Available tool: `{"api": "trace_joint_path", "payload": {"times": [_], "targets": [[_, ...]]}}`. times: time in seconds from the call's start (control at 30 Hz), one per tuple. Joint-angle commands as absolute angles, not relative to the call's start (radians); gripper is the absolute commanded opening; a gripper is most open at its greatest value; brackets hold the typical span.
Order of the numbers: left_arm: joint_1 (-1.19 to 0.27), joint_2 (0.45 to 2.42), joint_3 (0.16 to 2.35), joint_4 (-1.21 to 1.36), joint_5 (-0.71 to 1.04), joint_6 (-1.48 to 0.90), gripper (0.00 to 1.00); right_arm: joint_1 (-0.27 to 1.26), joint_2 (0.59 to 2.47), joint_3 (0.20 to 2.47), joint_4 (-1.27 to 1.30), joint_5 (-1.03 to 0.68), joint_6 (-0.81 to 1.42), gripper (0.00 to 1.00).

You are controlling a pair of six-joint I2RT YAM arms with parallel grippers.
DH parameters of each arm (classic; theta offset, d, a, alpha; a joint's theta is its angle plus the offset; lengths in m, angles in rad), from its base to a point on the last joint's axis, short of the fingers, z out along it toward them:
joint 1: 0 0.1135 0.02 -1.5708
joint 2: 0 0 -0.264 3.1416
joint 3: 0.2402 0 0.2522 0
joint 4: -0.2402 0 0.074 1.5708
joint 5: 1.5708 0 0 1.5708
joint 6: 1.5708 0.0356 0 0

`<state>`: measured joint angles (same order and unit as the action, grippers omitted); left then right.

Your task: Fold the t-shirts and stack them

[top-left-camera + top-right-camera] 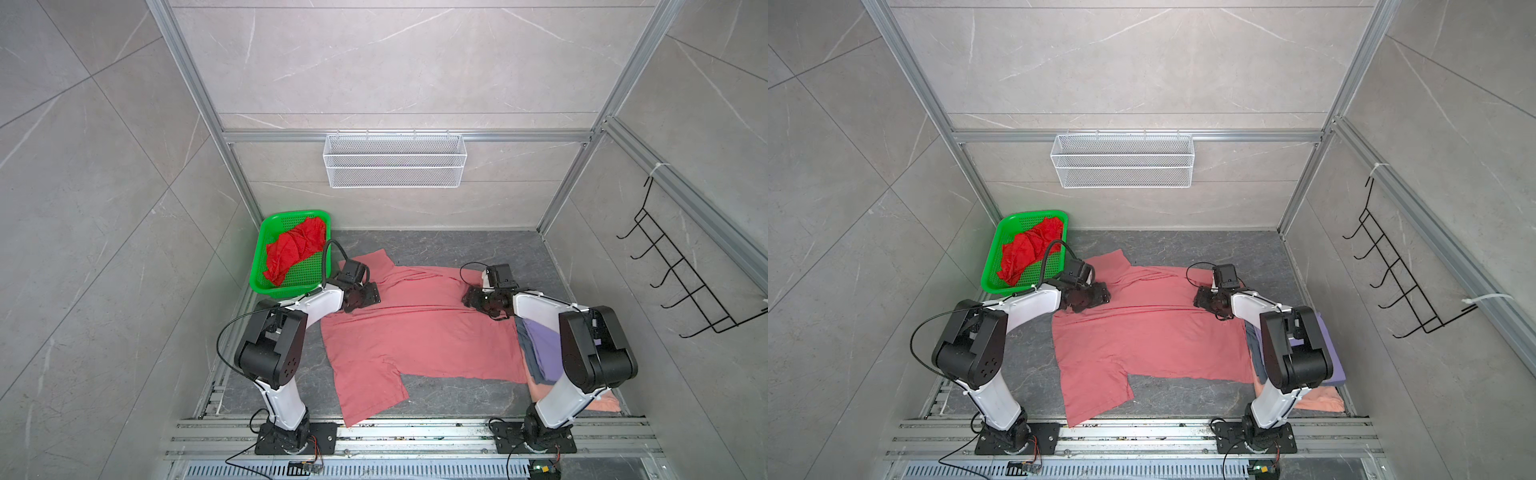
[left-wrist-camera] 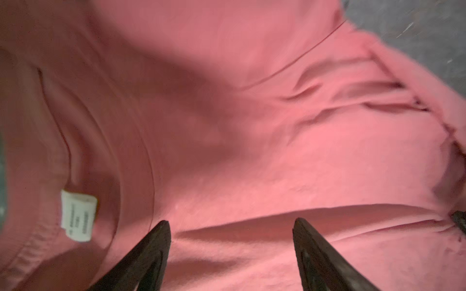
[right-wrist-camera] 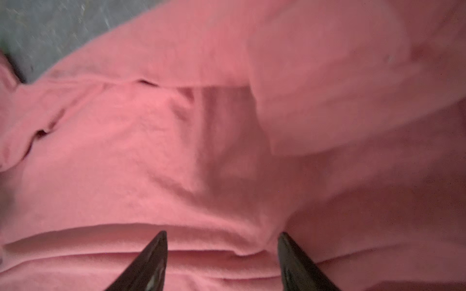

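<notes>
Across the middle of the dark grey table (image 1: 449,249) (image 1: 1175,249) lay the salmon-pink t-shirt (image 1: 415,332) (image 1: 1150,340), spread out sideways with its collar end toward the left arm and its hem toward the right. One sleeve reached the near edge of the table, the other pointed to the far side, and long creases ran across the body.

The left fingers (image 1: 369,296) (image 1: 1098,296) (image 2: 151,252) hovered low over the collar end. They stood apart with nothing between them, only pink cloth (image 2: 252,151) beneath. The small white neck label (image 2: 78,216) showed inside the collar, just beside them in the left wrist view.

The right fingers (image 1: 471,297) (image 1: 1202,298) (image 3: 153,259) hung over the far corner at the hem end. They were likewise spread and held nothing, above a soft fold of the same shirt (image 3: 126,163).

At the far left corner, the bright red t-shirt (image 1: 295,249) (image 1: 1030,251) sat crumpled in the green basket (image 1: 259,257) (image 1: 991,257).

Near the right arm's base lay a stack, partly hidden by that arm: the lavender t-shirt (image 1: 542,345) on top, the grey-blue t-shirt (image 1: 528,353) under it, and the peach t-shirt (image 1: 602,403) (image 1: 1320,401) at the bottom. The salmon-pink hem touched this stack.
</notes>
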<state>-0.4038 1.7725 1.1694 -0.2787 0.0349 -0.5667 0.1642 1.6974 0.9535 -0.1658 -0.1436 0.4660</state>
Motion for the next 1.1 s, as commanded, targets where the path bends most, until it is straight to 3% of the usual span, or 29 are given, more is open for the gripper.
{"api": "trace_joint_path", "payload": {"times": [0.0, 0.23, 0.43, 0.67, 1.07], "targets": [[-0.371, 1.808, 1.385, -0.348, -0.032, -0.430, 0.78, 0.163, 1.645, 1.058, -0.175, -0.069, 0.432, 0.70], [-0.299, 2.083, 1.786, -0.503, -0.017, -0.327, 0.77, 0.147, 1.700, 1.237, -0.278, 0.072, 0.444, 0.73], [-0.284, 2.281, 2.066, -0.655, -0.137, -0.320, 0.77, 0.120, 1.724, 1.272, -0.280, 0.107, 0.454, 0.75], [-0.283, 2.405, 2.141, -0.738, -0.289, -0.473, 0.78, 0.098, 1.747, 1.271, -0.284, 0.104, 0.456, 0.75], [-0.231, 2.488, 2.182, -0.737, -0.361, -0.644, 0.80, 0.089, 1.747, 1.251, -0.279, 0.088, 0.425, 0.76]]}}
